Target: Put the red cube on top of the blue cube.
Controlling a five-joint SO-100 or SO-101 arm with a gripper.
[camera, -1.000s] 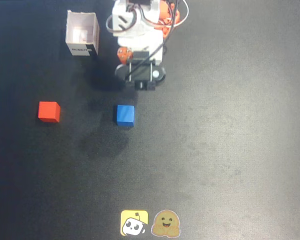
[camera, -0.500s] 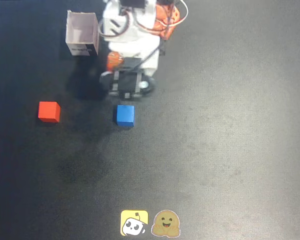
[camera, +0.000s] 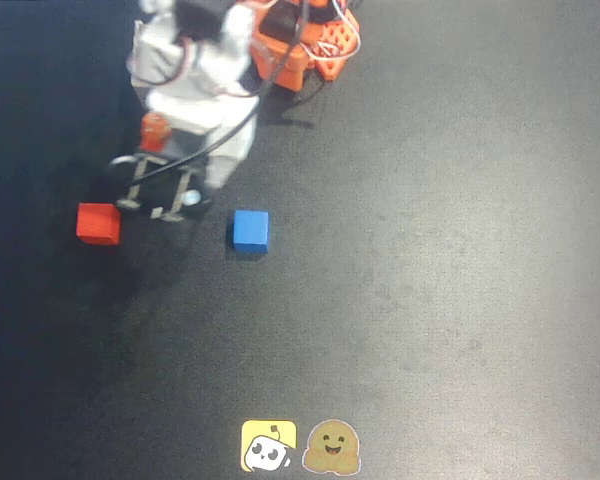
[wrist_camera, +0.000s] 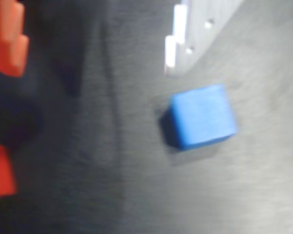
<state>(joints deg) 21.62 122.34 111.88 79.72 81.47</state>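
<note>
On my overhead view, two cartoon stickers [camera: 300, 447] lie flat at the bottom edge of the dark, faintly brushed tabletop [camera: 460, 250]. Higher up, the blue cube [camera: 250, 230] and the red cube [camera: 98, 222], both matte with crisp edges, sit well apart on the bare surface. My gripper [camera: 152, 208] hangs between them, nearer the red one, its thin fingers spread apart, empty and touching neither.
</note>
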